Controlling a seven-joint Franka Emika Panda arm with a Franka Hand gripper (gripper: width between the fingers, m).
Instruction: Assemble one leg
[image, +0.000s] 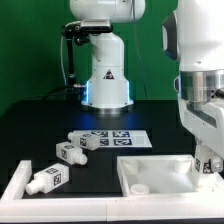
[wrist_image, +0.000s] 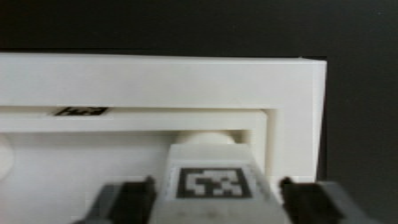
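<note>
Clamped between the gripper (wrist_image: 215, 205) fingers, one leg (wrist_image: 214, 172) points at the tray-like part (wrist_image: 160, 90), over its inner corner (three other legs lie apart). Insertion looks underway; next, the stub needs seating squarely, then twisting.

arm (image: 205, 75): white glossy shells | grey joint band | dark jaws

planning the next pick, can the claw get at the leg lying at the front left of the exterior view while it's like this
Probably not yet. The claw looks shut on a leg over the tray-like part, so it seems occupied. The front-left leg itself lies in the open on the table, nothing on top of it.
</note>
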